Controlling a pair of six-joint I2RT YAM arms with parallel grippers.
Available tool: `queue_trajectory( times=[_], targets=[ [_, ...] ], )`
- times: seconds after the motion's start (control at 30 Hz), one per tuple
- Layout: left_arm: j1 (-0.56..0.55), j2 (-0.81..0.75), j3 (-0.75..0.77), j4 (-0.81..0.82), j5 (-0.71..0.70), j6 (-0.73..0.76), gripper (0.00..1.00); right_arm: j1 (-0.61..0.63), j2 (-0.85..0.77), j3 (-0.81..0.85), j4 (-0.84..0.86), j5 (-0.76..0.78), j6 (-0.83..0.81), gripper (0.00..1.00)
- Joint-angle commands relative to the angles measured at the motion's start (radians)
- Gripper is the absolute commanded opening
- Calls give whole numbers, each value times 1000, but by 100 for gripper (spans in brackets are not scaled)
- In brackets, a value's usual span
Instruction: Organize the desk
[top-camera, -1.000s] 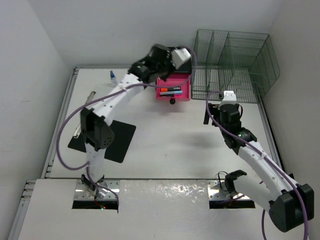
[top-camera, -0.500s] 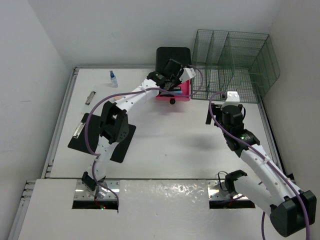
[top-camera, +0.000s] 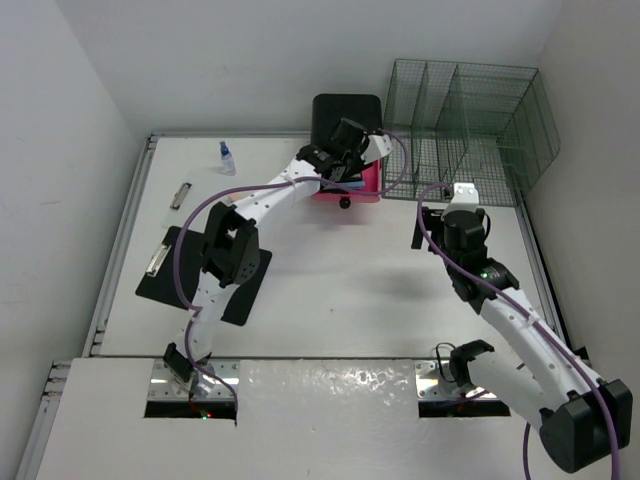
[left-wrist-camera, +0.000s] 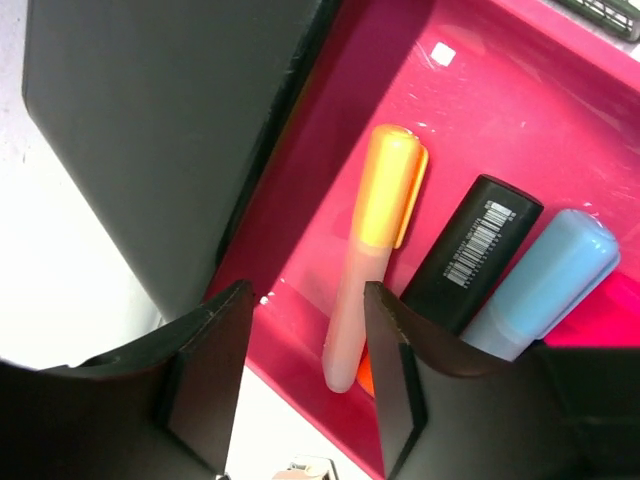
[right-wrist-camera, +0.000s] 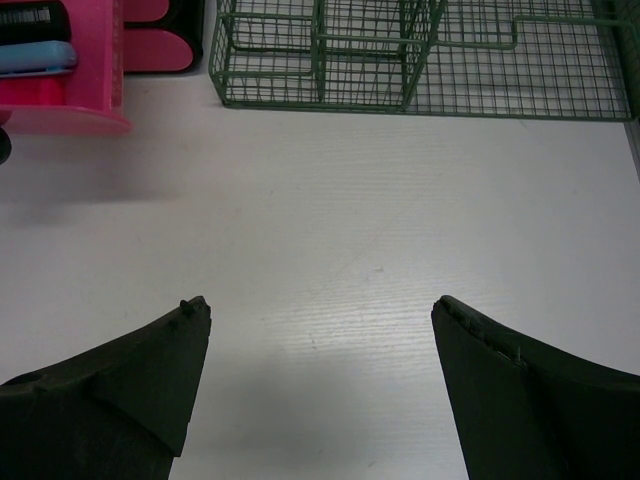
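1. White desk fills the walled cell; pink drawer at its far edge.
2. Left hand spread over drawer, orange marker lying loose inside.
3. Right hand spread above desk, near right edge.

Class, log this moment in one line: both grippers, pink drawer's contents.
left gripper: open at pink drawer | drawer holds: orange highlighter, black marker, blue marker | right gripper: open over desk, empty
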Motion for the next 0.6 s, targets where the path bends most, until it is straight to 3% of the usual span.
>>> queue_trajectory(
  times=[0.0, 0.2, 0.3, 0.4, 0.5, 0.57],
  targets=[
    [-19, -12, 49, -1, 17, -7, 47, -2, 11, 5, 23, -1, -1, 89],
    [-26, -70, 118, -73, 52, -43, 49, -2, 69, 17, 70, -52, 39, 88],
    [-28, -99, 164, -139, 81, -83, 49, -1, 116, -15, 201, -170, 151, 82],
    [-28, -143, 163, -200, 60, -129, 50, 34, 246, -18, 276, -229, 240, 69],
    [-14, -223, 67, -252, 20, -192, 50, 164, 320, 20, 319, -119, 202, 60],
    [33, -289, 14, -290, 66, -256, 50, 228, 388, 40, 348, -49, 170, 60]
  ],
)
